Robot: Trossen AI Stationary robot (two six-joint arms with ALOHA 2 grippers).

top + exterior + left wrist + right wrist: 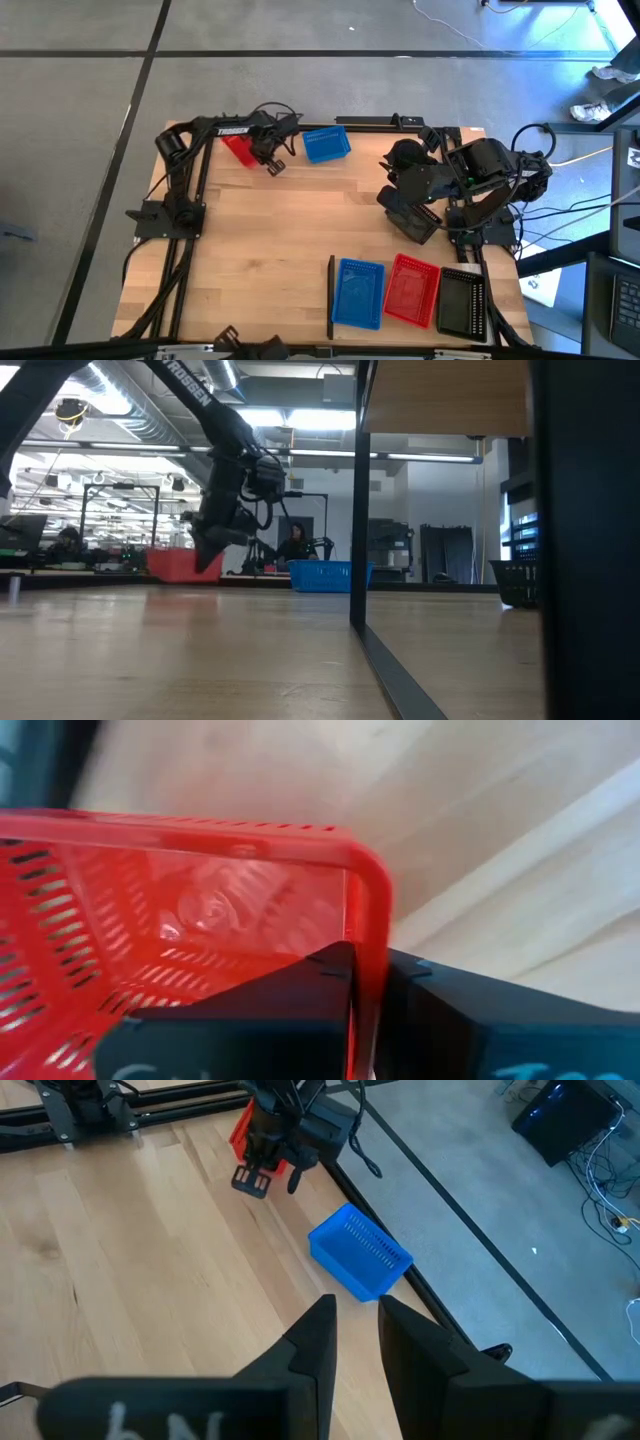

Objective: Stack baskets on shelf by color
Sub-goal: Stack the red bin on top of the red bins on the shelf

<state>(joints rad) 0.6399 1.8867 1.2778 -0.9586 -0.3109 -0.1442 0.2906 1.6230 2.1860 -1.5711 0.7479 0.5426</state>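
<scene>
A red basket (238,150) stands on the table at the far left. My left gripper (256,150) comes down onto it and is shut on its wall; the low view shows the same basket (178,565) under that gripper (208,550). A blue basket (326,144) rests on its bottom beside it, toward the right. At the near right, the shelf (400,328) holds a blue basket (358,293), a red one (411,291) and a black one (462,300) side by side. My right gripper (355,1330) hangs partly open above the table's right side, holding nothing. My left gripper holds the red basket's side wall just below the rim, near a corner (366,935). One finger (290,995) is inside the basket and the other (460,1010) outside. The fingers come from above, pointing steeply down. The basket's bottom looks to be on the table.
A thin black bar (331,296) edges the shelf on its left. Black frame rails (370,123) run along the far edge and down the left side. Bare wood lies across the table's middle (290,230). The right arm's bulk (470,180) stands over the right side.
</scene>
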